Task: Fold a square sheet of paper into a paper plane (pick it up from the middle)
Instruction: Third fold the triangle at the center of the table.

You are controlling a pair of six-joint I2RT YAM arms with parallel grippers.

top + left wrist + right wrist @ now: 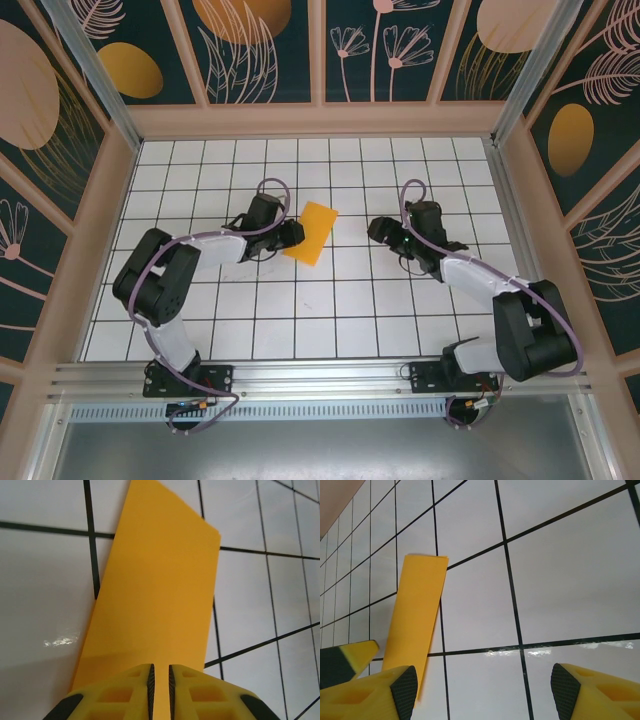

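The square sheet of paper (pixel 312 232) lies on the white grid table as a folded orange-yellow rectangle, about one tile wide. My left gripper (pixel 292 236) sits at its left end. In the left wrist view the paper (pixel 155 580) runs away from the left gripper (pixel 160 667), whose jaws are nearly together with a thin slit between them, and orange shows through it. I cannot tell whether any paper is pinched. My right gripper (pixel 378 232) hovers about a tile to the paper's right, open and holding nothing (pixel 485 685). In its view the paper (pixel 417 620) lies at the left.
The white gridded table (pixel 330 300) is walled on three sides by patterned panels (pixel 260 50). A wooden ledge (pixel 315 120) runs along the far edge. Both arm bases stand at the near rail (pixel 320 375).
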